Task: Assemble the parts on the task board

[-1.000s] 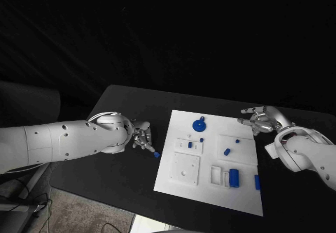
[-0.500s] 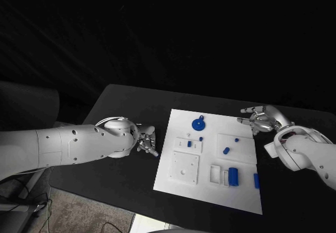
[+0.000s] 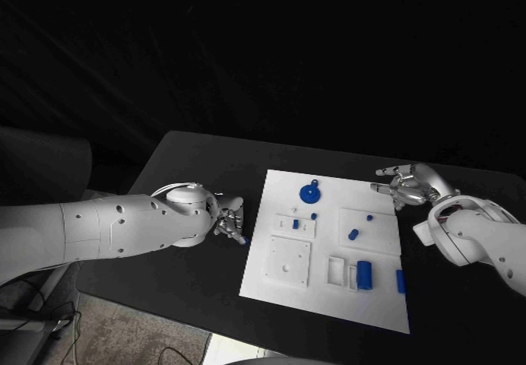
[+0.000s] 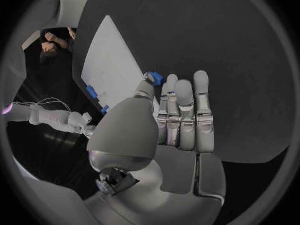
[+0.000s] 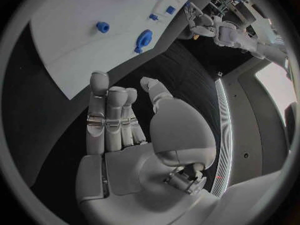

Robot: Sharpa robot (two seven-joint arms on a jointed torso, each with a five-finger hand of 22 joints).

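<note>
Part [image 4: 155, 77] pinched at left hand [image 3: 227, 223] fingertips, beside board [image 3: 287, 296] | right hand [image 3: 404, 185] empty, fingers loosely apart

Black table [image 3: 186, 163], surface matte and dark. White task board [image 3: 296, 293] lies flat at table's middle, rectangular, slightly angled, bare dark tabletop showing on its left, right and far sides.

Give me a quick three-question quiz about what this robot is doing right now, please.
1. True or false: the left hand pinches a small blue part.
2. Which hand hovers past the task board's far right corner, holding nothing? A) left B) right
3. Fill in: the round blue disc lies on the ____ half of the board.

Key: 1 true; 2 B, the right hand; 3 far.
</note>
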